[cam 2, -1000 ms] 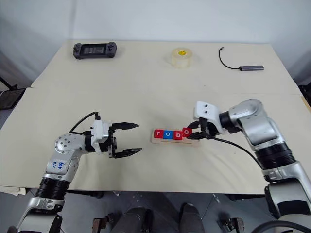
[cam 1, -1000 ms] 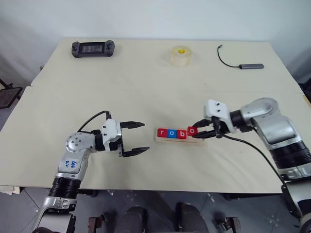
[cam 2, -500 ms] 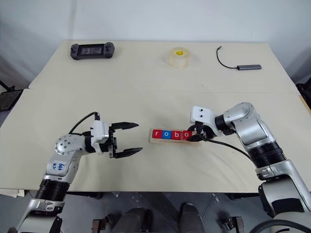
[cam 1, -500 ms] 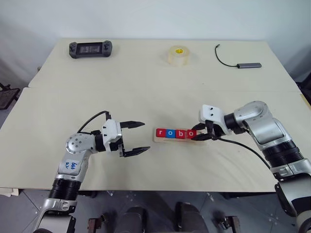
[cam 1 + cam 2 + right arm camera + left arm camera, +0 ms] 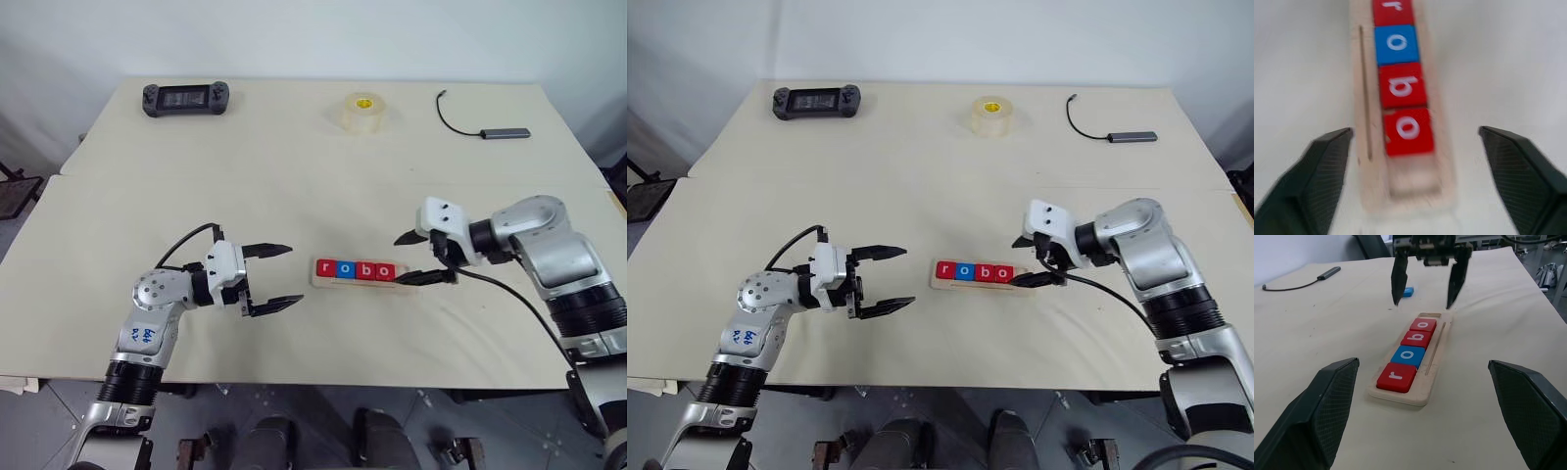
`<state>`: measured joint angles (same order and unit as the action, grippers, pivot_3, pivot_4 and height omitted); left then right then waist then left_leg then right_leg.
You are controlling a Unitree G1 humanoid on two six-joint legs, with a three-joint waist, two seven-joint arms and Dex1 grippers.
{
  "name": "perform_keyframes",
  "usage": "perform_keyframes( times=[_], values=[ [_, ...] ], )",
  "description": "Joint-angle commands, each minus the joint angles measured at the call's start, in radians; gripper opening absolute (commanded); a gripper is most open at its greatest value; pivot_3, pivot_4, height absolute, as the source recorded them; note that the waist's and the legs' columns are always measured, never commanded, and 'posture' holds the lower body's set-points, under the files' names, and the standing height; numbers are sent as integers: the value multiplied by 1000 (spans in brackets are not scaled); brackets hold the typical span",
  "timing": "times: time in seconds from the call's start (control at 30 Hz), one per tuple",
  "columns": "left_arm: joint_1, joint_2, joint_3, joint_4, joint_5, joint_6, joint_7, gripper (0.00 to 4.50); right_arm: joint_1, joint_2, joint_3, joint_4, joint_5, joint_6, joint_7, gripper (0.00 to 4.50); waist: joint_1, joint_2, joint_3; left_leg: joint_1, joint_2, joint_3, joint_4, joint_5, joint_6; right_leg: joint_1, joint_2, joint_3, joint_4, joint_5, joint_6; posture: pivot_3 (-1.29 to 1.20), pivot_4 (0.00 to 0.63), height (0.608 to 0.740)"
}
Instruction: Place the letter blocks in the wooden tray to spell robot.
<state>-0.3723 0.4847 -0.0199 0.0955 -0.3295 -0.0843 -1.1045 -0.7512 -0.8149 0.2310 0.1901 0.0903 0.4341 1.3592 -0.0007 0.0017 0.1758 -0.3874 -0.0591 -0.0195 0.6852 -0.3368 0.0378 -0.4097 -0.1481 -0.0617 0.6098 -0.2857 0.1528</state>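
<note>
The wooden tray (image 5: pixel 358 282) lies mid-table between my two grippers. Letter blocks sit in it in a row: red r (image 5: pixel 326 267), blue o (image 5: pixel 343 268), red b (image 5: pixel 363 270) and red o (image 5: pixel 385 271). The slot end (image 5: pixel 1415 185) past the last o holds no block. My right gripper (image 5: pixel 400 261) stands open at that end, one finger on each side, gripping nothing. A blue block (image 5: pixel 1408 292) lies on the table beside this gripper; its letter is hidden. My left gripper (image 5: pixel 294 274) is open and level, a short way off the tray's r end.
A black game controller (image 5: pixel 186 97), a tape roll (image 5: pixel 363 111) and a grey adapter with a black cable (image 5: pixel 505 132) lie along the far side of the table. A seam crosses the tabletop (image 5: pixel 294 186). The near edge runs just behind my arms.
My right gripper opened, let go of the red o block, which now lies flat in the tray, and drew back slightly to the right. The left arm kept still.
</note>
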Motion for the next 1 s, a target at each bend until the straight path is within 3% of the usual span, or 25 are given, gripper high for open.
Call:
perform_keyframes(
  times=[0.03,0.3,0.83,1.0],
  values=[
    [7,-2,3,-24,-18,-1,1,4500,18,-18,-11,-3,-9,-3,-18,2739,0,0,0,0,0,0,0,0,0,0,0,0,0,0,0,0,150,740],
    [2,-3,2,-22,-17,1,-1,4500,19,34,30,31,-55,-36,-61,35,-2,0,0,0,1,1,0,0,0,0,0,0,0,0,0,0,150,740],
    [14,0,8,-43,-16,13,13,4500,12,69,35,3,-48,-21,-62,11,-1,0,0,0,0,0,1,0,0,0,0,0,1,0,0,0,150,740],
    [14,-4,4,-41,-17,12,13,4500,77,-7,-74,-51,-10,-19,-91,11,5,0,0,0,0,0,1,0,0,0,0,0,0,0,0,0,150,740]
  ],
)
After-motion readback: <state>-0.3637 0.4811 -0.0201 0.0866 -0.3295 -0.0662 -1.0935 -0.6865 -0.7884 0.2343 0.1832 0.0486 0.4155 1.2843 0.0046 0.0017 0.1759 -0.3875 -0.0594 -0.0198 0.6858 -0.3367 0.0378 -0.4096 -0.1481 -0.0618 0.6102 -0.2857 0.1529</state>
